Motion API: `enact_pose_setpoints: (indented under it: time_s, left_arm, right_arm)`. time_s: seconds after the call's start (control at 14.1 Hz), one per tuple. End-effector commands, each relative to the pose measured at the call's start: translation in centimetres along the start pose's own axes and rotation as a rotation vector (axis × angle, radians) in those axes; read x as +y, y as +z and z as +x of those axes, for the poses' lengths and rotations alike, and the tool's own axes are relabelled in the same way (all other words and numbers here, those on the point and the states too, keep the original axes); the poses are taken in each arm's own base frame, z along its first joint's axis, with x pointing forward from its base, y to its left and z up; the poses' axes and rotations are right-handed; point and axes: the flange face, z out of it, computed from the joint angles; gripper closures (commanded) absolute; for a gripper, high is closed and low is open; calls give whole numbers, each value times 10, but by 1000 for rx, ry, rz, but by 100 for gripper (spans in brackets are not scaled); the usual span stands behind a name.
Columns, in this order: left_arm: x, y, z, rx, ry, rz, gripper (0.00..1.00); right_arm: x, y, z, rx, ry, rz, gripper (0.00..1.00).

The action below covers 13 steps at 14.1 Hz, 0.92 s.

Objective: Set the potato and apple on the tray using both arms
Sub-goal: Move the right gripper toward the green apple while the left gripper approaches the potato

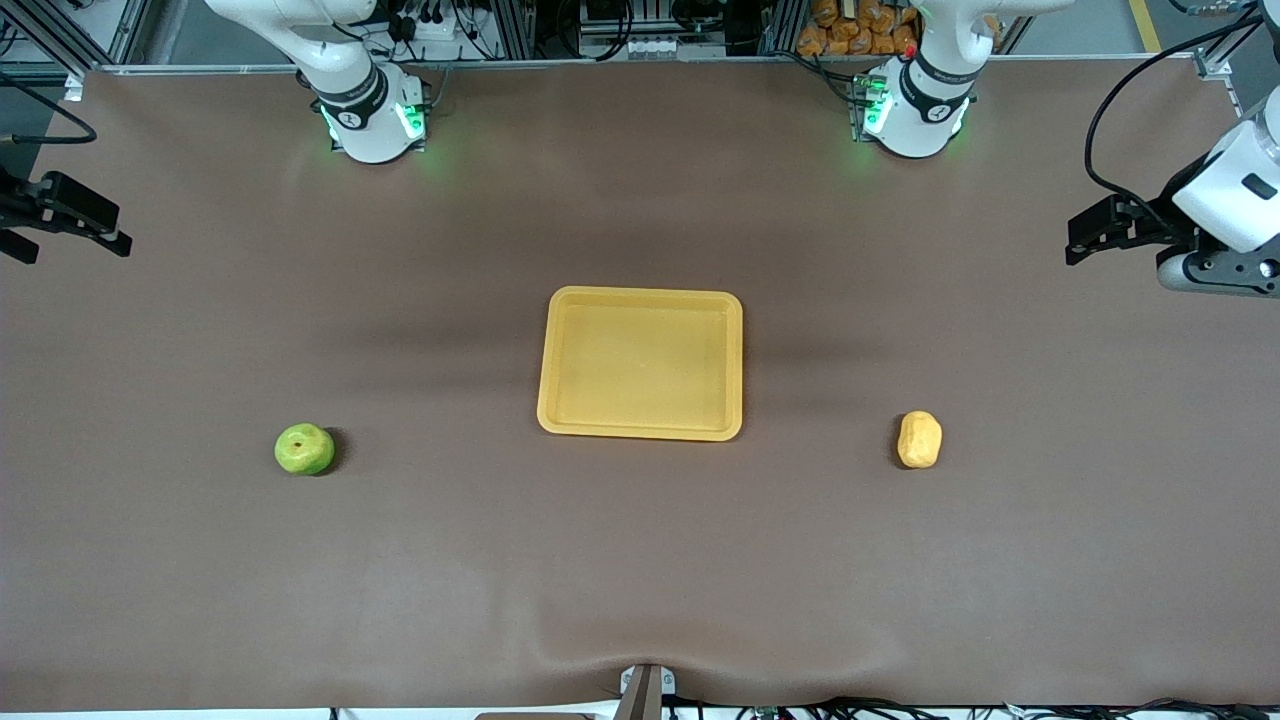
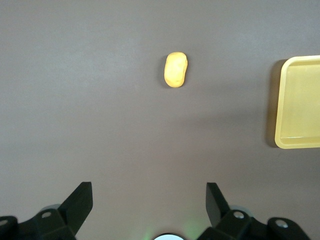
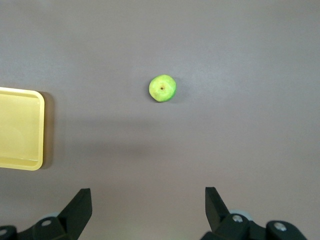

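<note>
The tray (image 1: 738, 365) is shown lying flat at the middle of the table (image 1: 640, 560), with nothing in it. The apple (image 1: 304, 449) is seen resting on the table toward the right arm's end, well apart from the tray and slightly nearer to the front camera than the tray's near rim; its stem dimple is turned upward. The potato (image 1: 919, 440) is seen lying on the table toward the left arm's end, likewise well apart from the tray and level with its near rim, its long axis running roughly from the front camera toward the arms' bases.

The left gripper (image 1: 1085, 238) is held in the air over the table at the left arm's end, away from both the potato and the tray. In the left wrist view its fingers (image 2: 80, 200) are spread wide with nothing between them, and the potato (image 2: 175, 69) and one end of the tray (image 2: 280, 100) are seen on the bare table below.

The right gripper (image 1: 60, 232) is held in the air over the table at the right arm's end. In the right wrist view its fingers (image 3: 79, 204) are likewise spread wide and nothing is held; the apple (image 3: 162, 88) and one end of the tray (image 3: 40, 130) are seen below.
</note>
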Motion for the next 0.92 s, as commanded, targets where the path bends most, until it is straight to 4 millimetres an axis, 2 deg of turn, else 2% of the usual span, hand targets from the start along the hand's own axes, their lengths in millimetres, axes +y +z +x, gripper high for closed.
enact_pose_setpoints:
  time_s: [0.0,0.35,0.78,0.85]
  left_arm:
    - [-6,-1,22,19,10,3,0]
    - [-12,12,62,44,35,-2,0]
    - [-19,34,89,114,30,2,0]
    - [-20,36,92,123,31,3,0]
  right_arm:
    - [4,-4,3,7,-4,13,0]
    - [5,-4,3,8,0,21,0]
    - [9,9,10,-15,4,22,0]
    - [10,19,15,-34,4,16,0]
